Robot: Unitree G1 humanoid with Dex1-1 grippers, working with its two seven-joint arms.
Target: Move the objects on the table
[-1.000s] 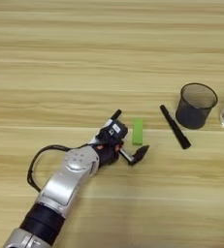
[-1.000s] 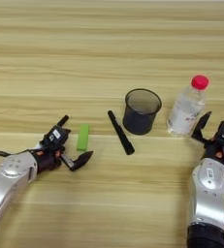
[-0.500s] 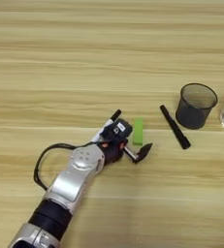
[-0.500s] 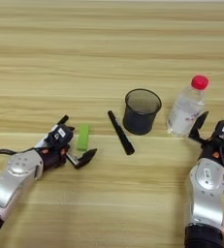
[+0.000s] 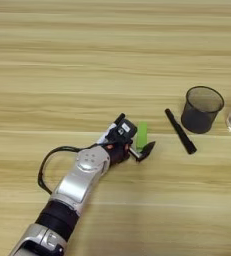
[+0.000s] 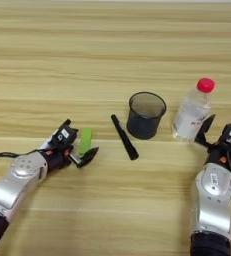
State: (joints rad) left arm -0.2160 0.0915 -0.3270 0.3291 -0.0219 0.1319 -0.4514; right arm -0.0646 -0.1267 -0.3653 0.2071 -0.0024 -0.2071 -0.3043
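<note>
A small green block (image 5: 142, 135) lies on the table (image 5: 87, 60), just left of a black marker pen (image 5: 180, 131) and a round black mesh cup (image 5: 202, 109). My left gripper (image 5: 136, 132) is open. One finger sits beyond the block's left side and the other at its near right corner, so the block lies between them on the wood. My right gripper (image 6: 221, 136) rests at the near right, close beside a bottle and holding nothing that I can see.
A clear plastic bottle with a red cap (image 6: 192, 111) stands upright just right of the mesh cup (image 6: 146, 115). A black cable loops beside my left forearm (image 5: 79, 182). Bare wood stretches across the far half of the table.
My left forearm has swung a little to the right and the gripper has edged closer around the green block. The block, pen and cup have not moved; the right arm has shifted very slightly left.
</note>
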